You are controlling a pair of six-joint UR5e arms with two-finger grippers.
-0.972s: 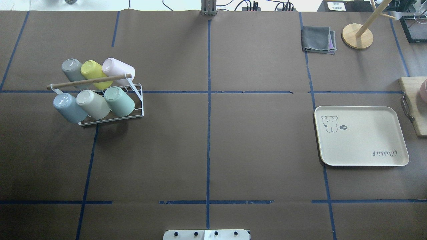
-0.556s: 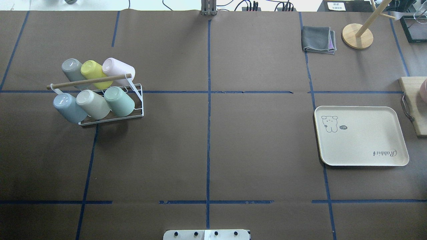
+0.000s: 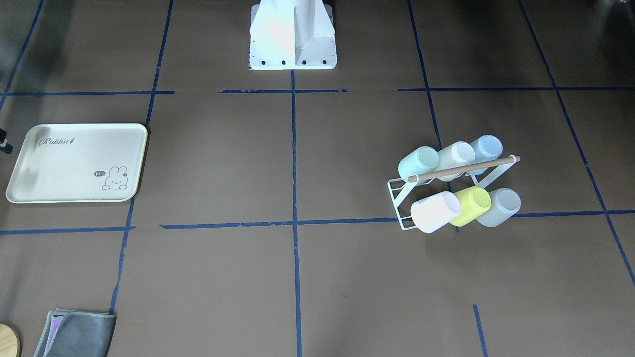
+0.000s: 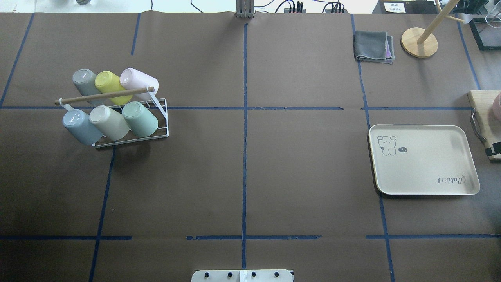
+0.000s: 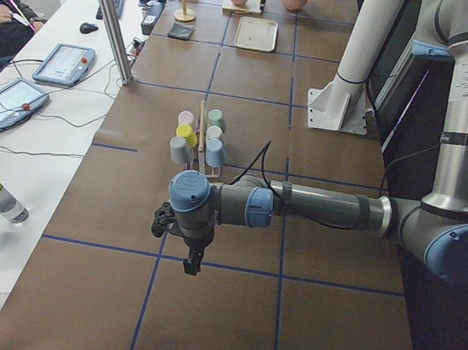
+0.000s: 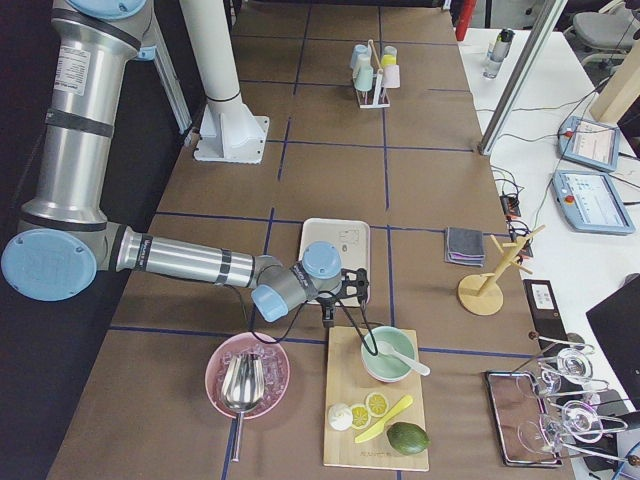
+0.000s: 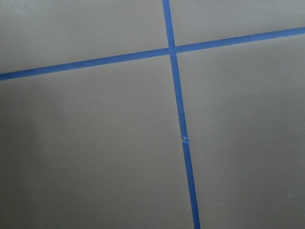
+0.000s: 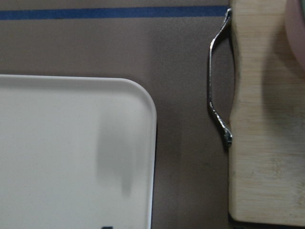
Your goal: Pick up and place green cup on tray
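Observation:
The green cup [image 4: 139, 118] lies tilted on a white wire rack [image 4: 105, 95], at the right end of its near row; it also shows in the front-facing view [image 3: 418, 163]. The cream tray [image 4: 424, 160] lies flat and bare at the right, far from the cup. My left gripper [image 5: 193, 264] hangs over bare table, left of the rack; it is wide open. My right gripper [image 6: 327, 318] hovers between the tray's right edge and a wooden board; only a dark sliver shows overhead [image 4: 494, 149], and I cannot tell its state.
The rack also holds yellow-green [image 4: 109, 82], pink, grey, cream and pale blue cups. A wooden board [image 4: 485, 113] with a metal handle lies right of the tray. A grey cloth [image 4: 372, 46] and a wooden stand [image 4: 419, 42] sit at the back right.
A dark part of my right gripper has come into the overhead view at the right edge, over the wooden board. A faint shadow now falls on the tray's right part.

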